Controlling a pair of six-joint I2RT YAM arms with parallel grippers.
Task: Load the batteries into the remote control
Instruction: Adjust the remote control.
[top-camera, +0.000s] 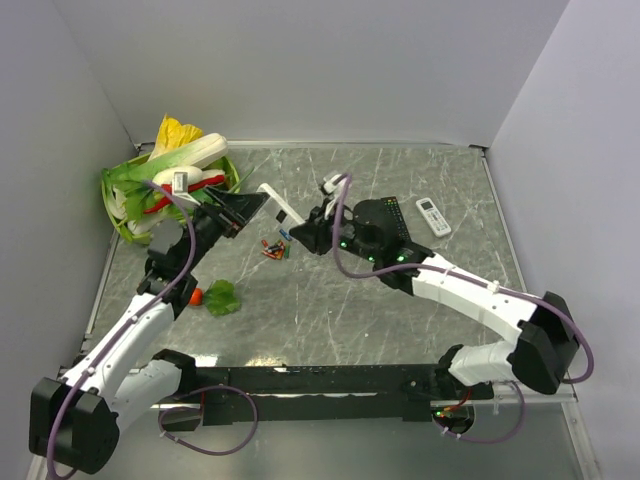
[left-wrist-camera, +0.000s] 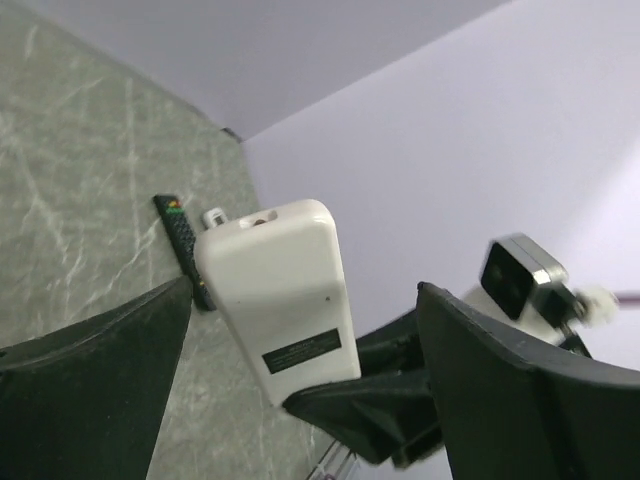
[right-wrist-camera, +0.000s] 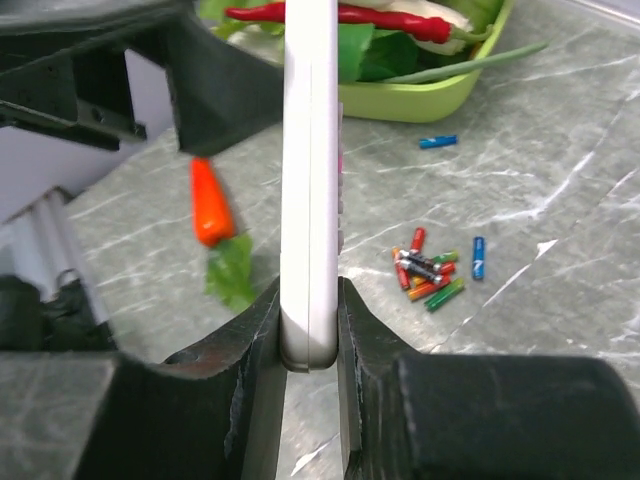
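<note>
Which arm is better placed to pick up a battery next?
Left. The left gripper is open and empty, while the right gripper is shut on the white rectangular remote control. The small coloured cylindrical batteries lie loose close by.

Top of the remote control (right-wrist-camera: 310, 180) cut off by the right wrist view's edge, its button face out of sight, long black remote (left-wrist-camera: 176, 225) half hidden behind it in the left wrist view, batteries (top-camera: 274, 247) too small to count from above
</note>
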